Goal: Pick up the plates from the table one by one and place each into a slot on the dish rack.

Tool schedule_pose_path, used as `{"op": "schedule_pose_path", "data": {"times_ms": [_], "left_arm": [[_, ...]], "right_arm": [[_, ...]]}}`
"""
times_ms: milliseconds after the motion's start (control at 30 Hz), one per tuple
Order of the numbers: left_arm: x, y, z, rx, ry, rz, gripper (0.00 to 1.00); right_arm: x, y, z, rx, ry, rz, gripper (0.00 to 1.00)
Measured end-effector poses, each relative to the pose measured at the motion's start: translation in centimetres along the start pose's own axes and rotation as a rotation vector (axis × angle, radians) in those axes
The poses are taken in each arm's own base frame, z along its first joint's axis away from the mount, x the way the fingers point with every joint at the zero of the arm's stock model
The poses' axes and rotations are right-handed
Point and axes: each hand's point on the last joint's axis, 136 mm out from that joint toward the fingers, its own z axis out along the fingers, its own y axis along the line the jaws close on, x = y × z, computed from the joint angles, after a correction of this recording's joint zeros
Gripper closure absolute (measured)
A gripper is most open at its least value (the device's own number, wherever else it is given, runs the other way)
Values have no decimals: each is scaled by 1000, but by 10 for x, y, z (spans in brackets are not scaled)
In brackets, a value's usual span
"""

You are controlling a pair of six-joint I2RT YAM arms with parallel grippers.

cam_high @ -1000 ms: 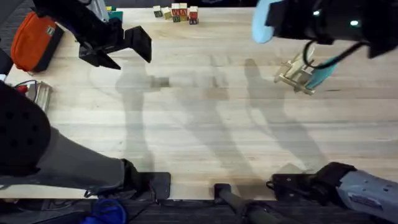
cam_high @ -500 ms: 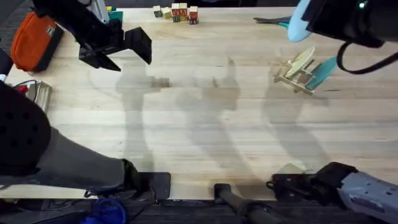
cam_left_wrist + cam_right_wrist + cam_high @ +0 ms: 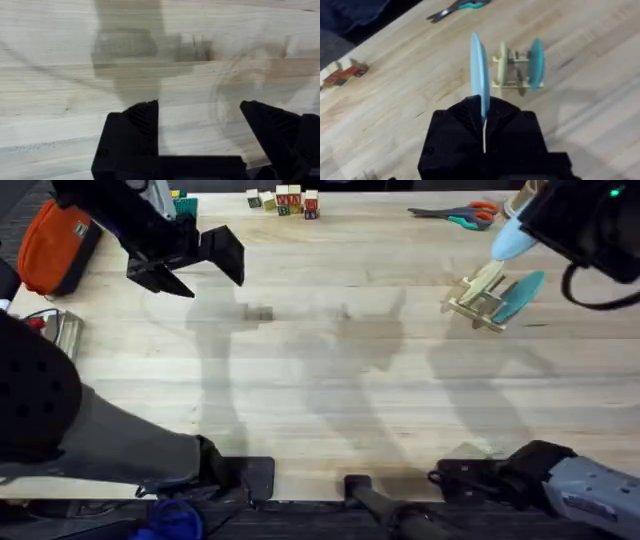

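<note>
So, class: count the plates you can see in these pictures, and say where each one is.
3. The light blue plate is held edge-up in the right gripper above the table; the cream plate and teal plate stand in the dish rack.

Matte black arms with grey link casings, each claw (image 3: 200,125) black and blocky.

Table (image 3: 330,380) – dish rack (image 3: 478,298), scissors (image 3: 455,215) (far edge), blocks (image 3: 285,201)

Right gripper (image 3: 484,131) with the light blue plate (image 3: 512,242) has moved right and toward the far right of the desk (image 3: 330,370), now just above the dish rack (image 3: 478,297). Scissors (image 3: 458,215) are now uncovered at the far edge. The cream plate (image 3: 484,278) in the rack is now in full view.
</note>
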Motion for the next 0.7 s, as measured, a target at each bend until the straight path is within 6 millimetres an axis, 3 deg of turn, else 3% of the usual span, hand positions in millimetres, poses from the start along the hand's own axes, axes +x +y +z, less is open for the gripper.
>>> {"op": "schedule_pose_path", "data": {"times_ms": [267, 467, 700], "left_arm": [[0, 0, 0, 0, 0, 0, 6], [0, 0, 0, 0, -1, 0, 6], [0, 0, 0, 0, 0, 0, 6]], "right_arm": [[-20, -37, -26, 99, 11, 146, 971], [-42, -49, -51, 87, -9, 231, 971], [-44, -57, -60, 90, -7, 242, 971]]}}
